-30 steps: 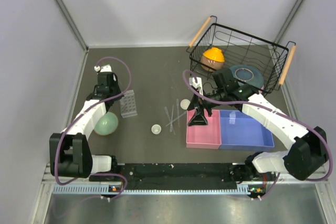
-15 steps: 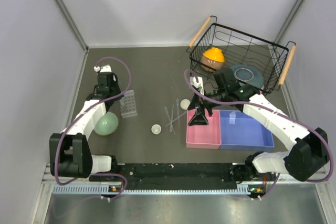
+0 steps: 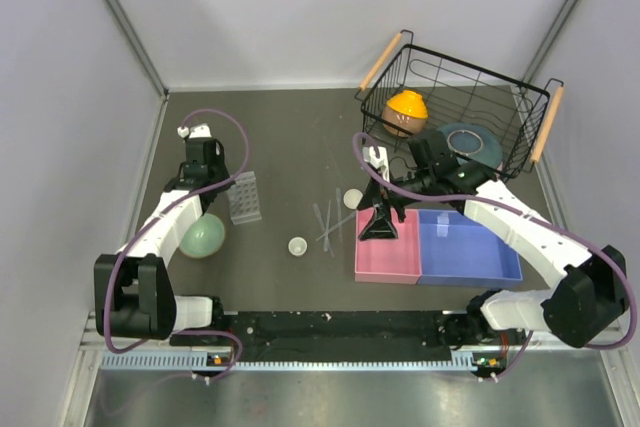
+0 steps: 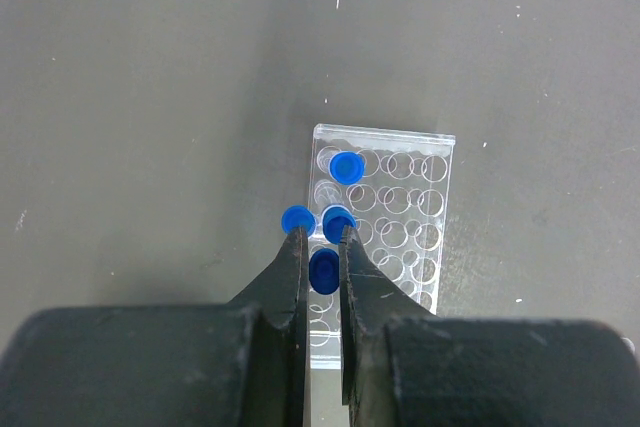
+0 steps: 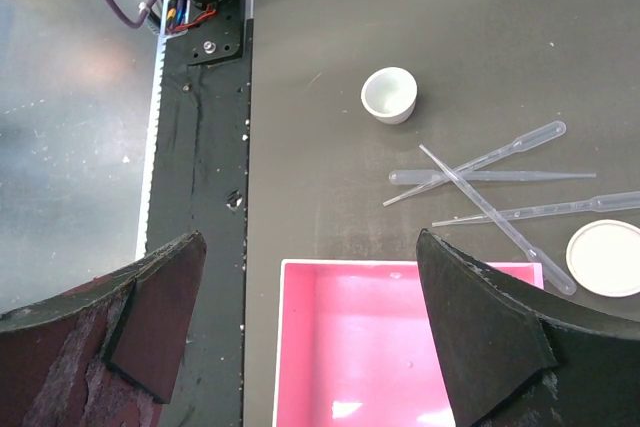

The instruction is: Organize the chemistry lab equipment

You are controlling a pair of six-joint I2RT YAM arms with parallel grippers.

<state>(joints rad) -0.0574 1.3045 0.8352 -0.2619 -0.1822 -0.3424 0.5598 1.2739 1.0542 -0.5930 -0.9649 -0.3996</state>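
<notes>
Hovering over the clear tube rack (image 4: 385,237) on the left side of the table (image 3: 290,147), the left end effector (image 4: 320,235) has its fingers nearly together w/ only a thin slit btwn them. One blue-capped tube (image 4: 323,269) shows in that slit, but can't tell if it's pinched or just standing in the rack below. Three more blue-capped tubes stand along one long edge of the rack. Pale green bowl (image 3: 203,237) sits near the rack, by the left arm. Right end effector (image 5: 305,247) is spread wide apart, holding nothing, above the far left corner of the pink tray (image 5: 400,347), w/ a blue tray (image 3: 470,247) touching that tray on its right. Mid-table, four thin pipettes (image 5: 480,177) lie crossed in a loose pile. Flat white dish (image 5: 603,257) is just beside them, and the small cup-like white dish (image 5: 389,94) sits apart, nearer the arm bases. Wire basket (image 3: 455,107) at far right holds an orange bowl (image 3: 405,110) & teal plate (image 3: 470,139).
</notes>
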